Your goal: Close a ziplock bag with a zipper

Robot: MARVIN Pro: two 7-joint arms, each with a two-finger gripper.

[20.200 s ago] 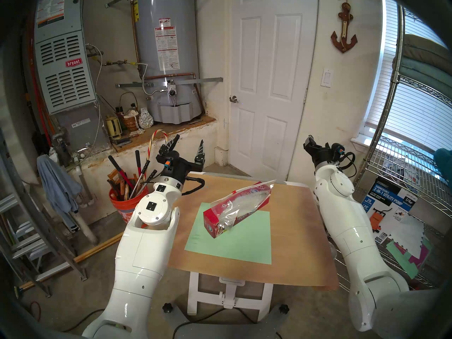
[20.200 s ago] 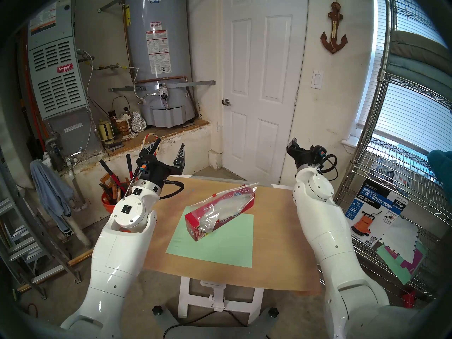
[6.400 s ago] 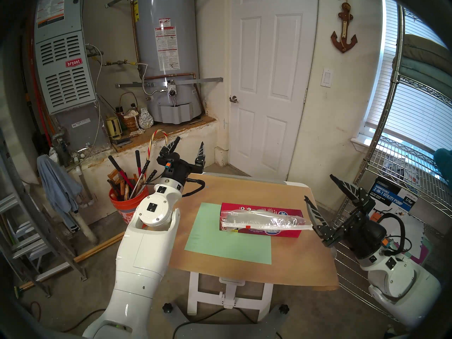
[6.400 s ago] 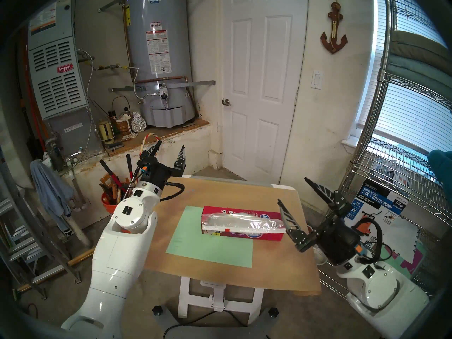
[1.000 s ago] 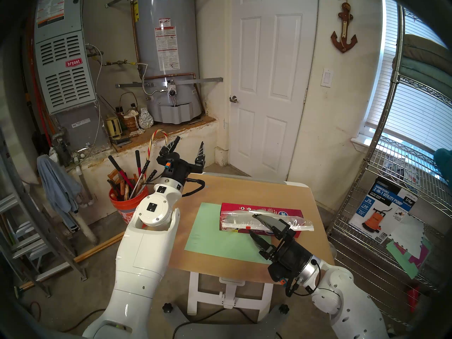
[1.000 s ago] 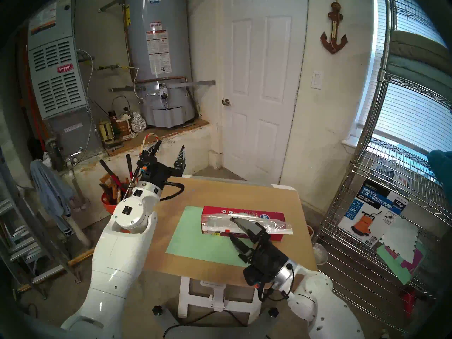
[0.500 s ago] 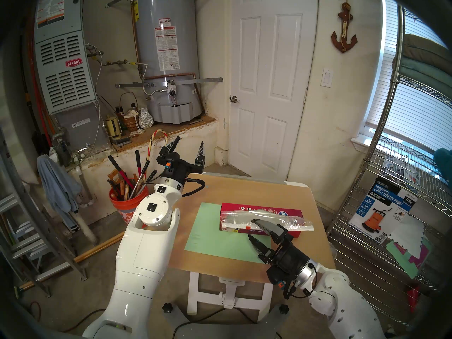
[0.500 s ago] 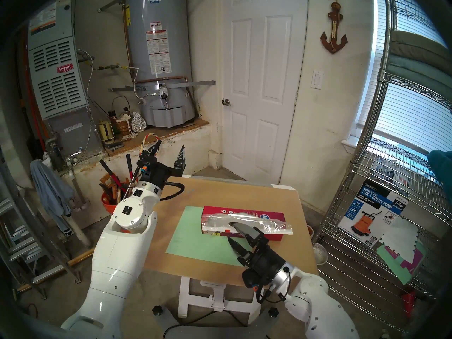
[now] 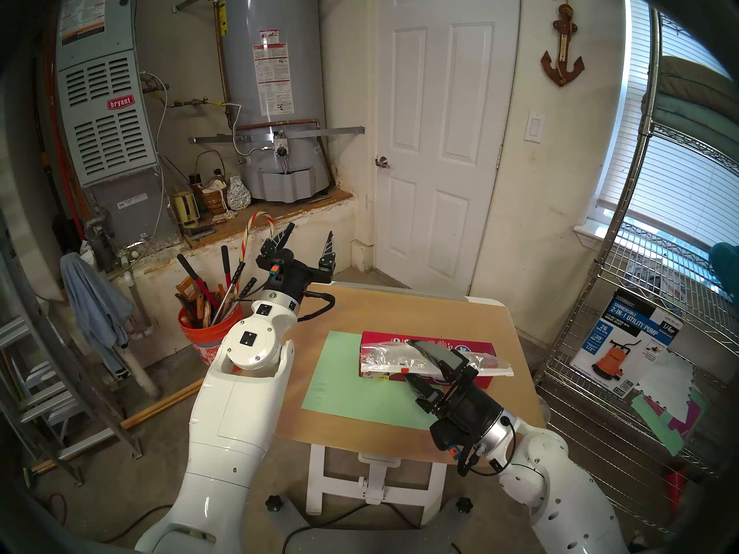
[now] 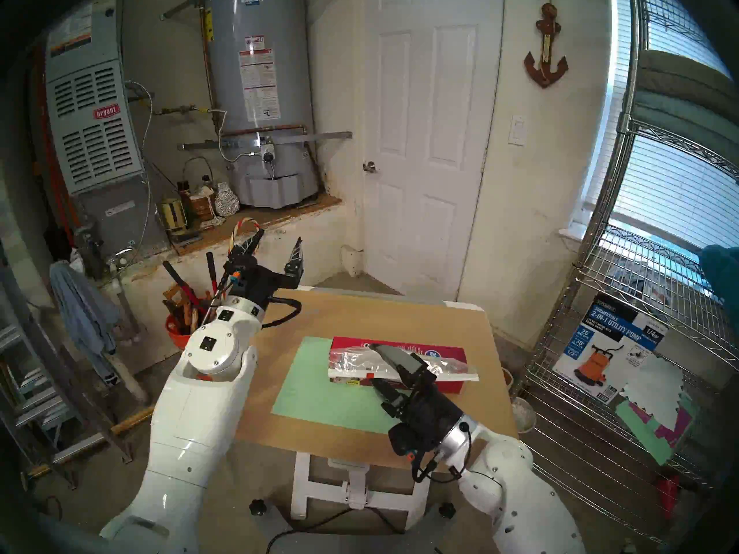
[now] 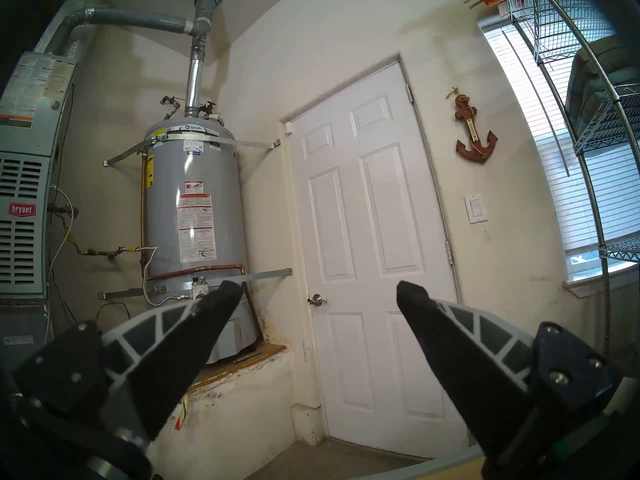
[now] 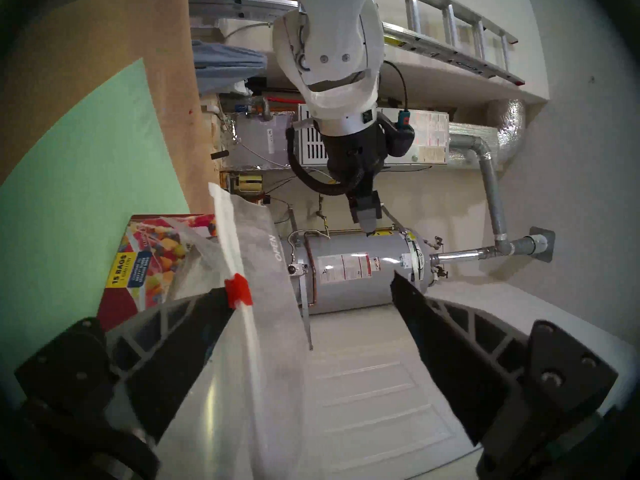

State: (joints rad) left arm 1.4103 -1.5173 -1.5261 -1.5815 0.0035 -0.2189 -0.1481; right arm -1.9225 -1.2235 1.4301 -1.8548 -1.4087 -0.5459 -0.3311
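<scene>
Cluttered utility room, seen from the robot's head: a grey water heater [image 9: 276,89], a white panelled door [image 9: 440,141] and a wire shelf rack [image 9: 640,301] stood behind a small tan table [image 9: 400,305] with a pale green sheet [image 9: 352,393] on it.

On the table lay a long red cardboard box [image 9: 476,347], and across its top rested the ziplock bag [image 9: 384,355], clear and crinkled, with its right end jutting past the box. Along the bag's near edge ran the zipper [image 9: 496,374], a narrow white strip with a small red slider tab [image 9: 404,370] left of its middle.

Readable writing: "OPEN" on the bag in the right wrist view, "15 BAGS" on the box end, "bryant" on the furnace [image 9: 108,113], "AO Smith" on the heater in the left wrist view, and "2-IN-1 UTILITY PUMP" on a carton [image 9: 628,333] in the rack.

The right gripper [image 9: 408,359] was spread wide around the bag's zipper edge, one finger above the bag and one below beside the slider, gripping nothing. The left gripper [image 9: 308,237] was also spread wide and empty, raised past the table's far left corner and aimed at the door.

Compared with half a second before, the right gripper had pushed further in over the bag, and the bag's left end had lifted slightly. The left arm had not moved.
</scene>
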